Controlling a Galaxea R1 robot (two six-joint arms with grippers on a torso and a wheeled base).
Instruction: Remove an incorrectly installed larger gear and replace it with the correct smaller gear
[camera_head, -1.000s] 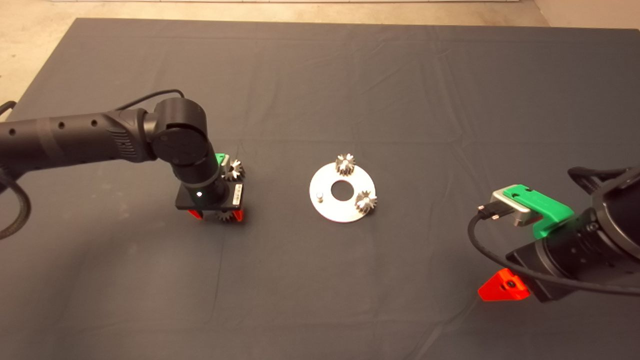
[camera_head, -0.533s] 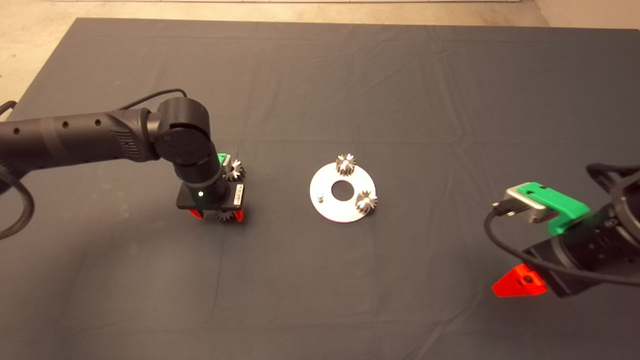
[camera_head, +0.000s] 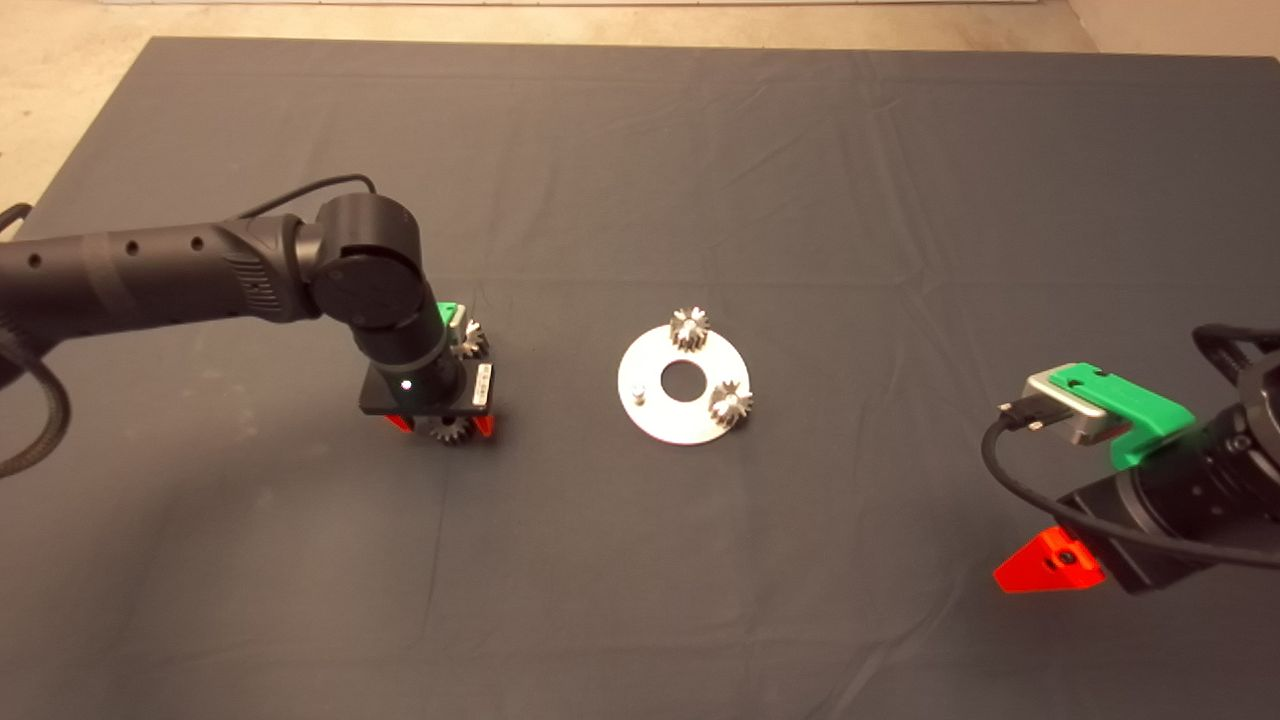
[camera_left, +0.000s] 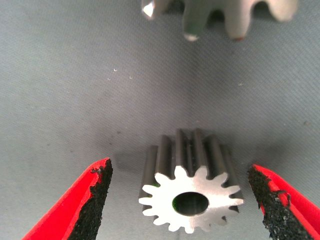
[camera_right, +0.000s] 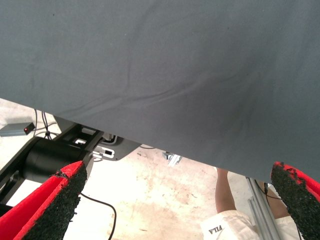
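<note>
While open around the smaller gear (camera_left: 190, 192), left gripper (camera_left: 182, 200) straddling it, pads apart from teeth. Gear standing flat on the mat (camera_head: 700, 180), well left of the plate (camera_head: 683, 427). Right gripper (camera_right: 175, 205) open, far away.

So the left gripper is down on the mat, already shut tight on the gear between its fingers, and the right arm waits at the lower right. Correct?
Not quite. The left gripper is open: the left wrist view shows mat between each pad and the gear on both sides. It is down on the mat, and the right gripper does wait lower right.
</note>
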